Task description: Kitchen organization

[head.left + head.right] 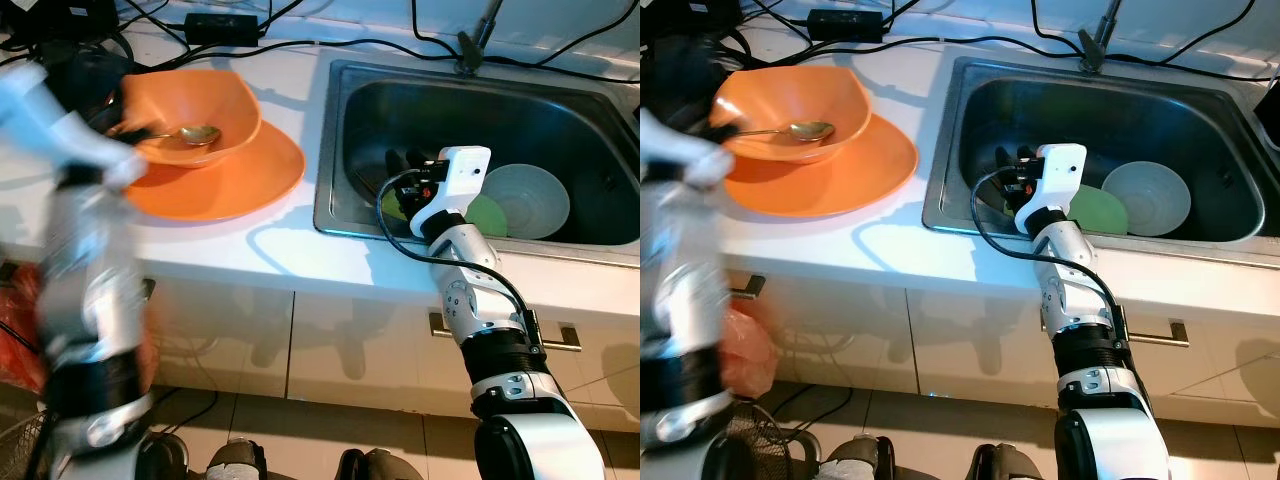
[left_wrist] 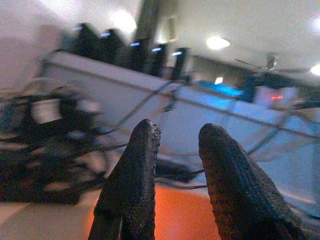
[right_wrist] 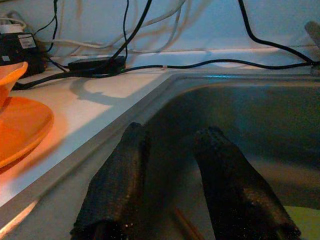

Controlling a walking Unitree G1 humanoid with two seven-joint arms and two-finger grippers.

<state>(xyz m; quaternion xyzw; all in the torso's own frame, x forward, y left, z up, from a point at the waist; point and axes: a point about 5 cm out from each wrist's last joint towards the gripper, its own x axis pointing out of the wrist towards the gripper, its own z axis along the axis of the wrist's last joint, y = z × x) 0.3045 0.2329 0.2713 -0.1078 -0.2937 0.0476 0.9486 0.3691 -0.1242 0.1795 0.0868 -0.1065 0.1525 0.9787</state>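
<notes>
An orange bowl (image 1: 195, 112) sits on an orange plate (image 1: 235, 178) on the white counter, and a metal spoon (image 1: 188, 134) lies in the bowl. My left arm (image 1: 75, 160) is blurred at the bowl's left side. Its gripper (image 2: 177, 135) is open with nothing between the fingers, just above something orange. My right gripper (image 1: 403, 163) is held over the steel sink (image 1: 330, 130), open and holding nothing (image 3: 172, 135). In the basin lie a green plate (image 1: 488, 216) and a pale bowl (image 1: 530, 198), to the right of that gripper. A thin stick (image 3: 187, 225) lies on the sink floor under its fingers.
Black cables and a power adapter (image 1: 220, 24) run along the back of the counter, and the tap base (image 1: 470, 45) stands behind the sink. Below are cabinet fronts with a drawer handle (image 1: 565, 336). A red bag (image 1: 745, 355) hangs at the lower left.
</notes>
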